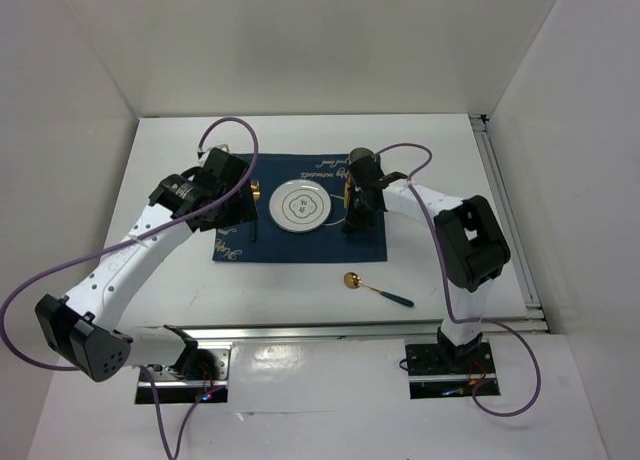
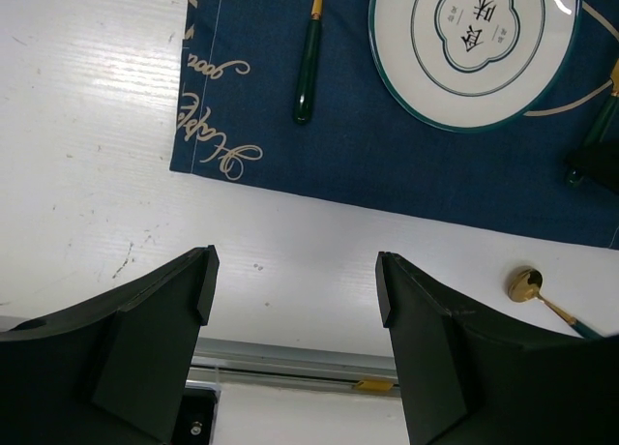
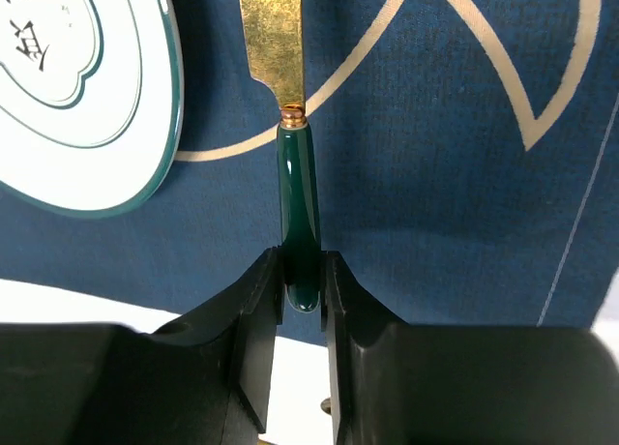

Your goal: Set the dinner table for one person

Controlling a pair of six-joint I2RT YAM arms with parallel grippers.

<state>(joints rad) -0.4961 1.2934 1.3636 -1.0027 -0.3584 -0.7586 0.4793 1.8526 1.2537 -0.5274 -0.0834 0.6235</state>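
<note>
The white dinner table (image 1: 170, 170) carries a navy placemat (image 1: 300, 242) with a white green-rimmed plate (image 1: 301, 208) in its middle. A gold utensil with a green handle (image 1: 256, 196) lies left of the plate; its handle also shows in the left wrist view (image 2: 309, 63). My right gripper (image 3: 303, 281) is shut on the green handle end of a gold-bladed knife (image 3: 296, 189), right of the plate and close over the mat. My left gripper (image 2: 295, 281) is open and empty above the bare table, near the mat's front left corner. A gold spoon (image 1: 372, 288) lies on the table in front of the mat.
A metal rail (image 1: 350, 330) runs along the near table edge and another along the right edge (image 1: 505, 210). White walls enclose the table on three sides. Purple cables loop above both arms.
</note>
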